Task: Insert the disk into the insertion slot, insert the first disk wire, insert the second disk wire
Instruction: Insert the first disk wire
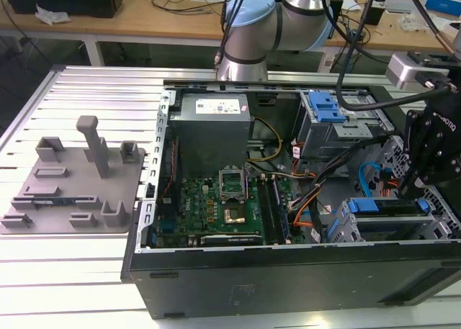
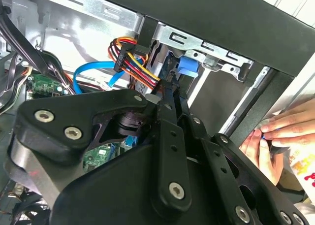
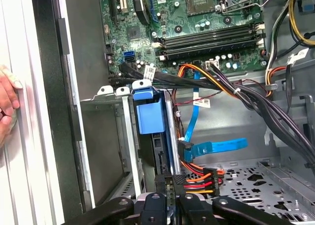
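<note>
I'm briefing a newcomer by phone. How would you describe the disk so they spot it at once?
Start at the open computer case, then go to its near corner on the exterior view's right. There the disk sits in the low grey cage, edged in bright blue; the taller grey box behind it has just a blue latch.

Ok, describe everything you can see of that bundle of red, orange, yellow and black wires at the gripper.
The wire bundle is a flat row of thin insulated leads, red, orange, yellow and black. It runs from a black plastic connector to the gripper, which is closed on its end, right at the edge of the blue-framed disk. It lies close beside a blue flat cable.
</note>
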`<state>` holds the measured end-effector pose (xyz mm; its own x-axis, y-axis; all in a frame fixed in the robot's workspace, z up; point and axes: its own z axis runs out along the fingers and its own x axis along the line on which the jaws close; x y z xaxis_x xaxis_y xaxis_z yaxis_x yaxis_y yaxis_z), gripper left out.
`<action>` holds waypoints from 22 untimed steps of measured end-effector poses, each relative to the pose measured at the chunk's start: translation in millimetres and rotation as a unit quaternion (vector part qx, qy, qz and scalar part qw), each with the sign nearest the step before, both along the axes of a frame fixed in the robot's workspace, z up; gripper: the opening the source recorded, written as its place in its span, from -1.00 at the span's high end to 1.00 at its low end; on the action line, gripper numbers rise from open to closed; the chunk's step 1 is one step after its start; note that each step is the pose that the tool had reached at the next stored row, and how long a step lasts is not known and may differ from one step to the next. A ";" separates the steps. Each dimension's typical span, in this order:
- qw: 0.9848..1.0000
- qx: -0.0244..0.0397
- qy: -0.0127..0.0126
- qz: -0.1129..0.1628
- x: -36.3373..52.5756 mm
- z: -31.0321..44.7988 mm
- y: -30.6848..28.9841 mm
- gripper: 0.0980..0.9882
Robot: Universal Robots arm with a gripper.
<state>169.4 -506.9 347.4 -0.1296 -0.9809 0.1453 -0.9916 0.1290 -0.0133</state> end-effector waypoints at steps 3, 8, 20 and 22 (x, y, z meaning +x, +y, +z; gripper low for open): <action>1.000 -0.001 0.000 0.000 0.0 -0.4 0.0 0.85; 1.000 -0.002 0.000 0.017 0.0 -0.9 2.4 0.85; 1.000 0.016 -0.001 0.020 -1.0 -0.8 0.4 0.85; 1.000 0.016 -0.001 0.020 -0.9 -0.8 -0.4 0.85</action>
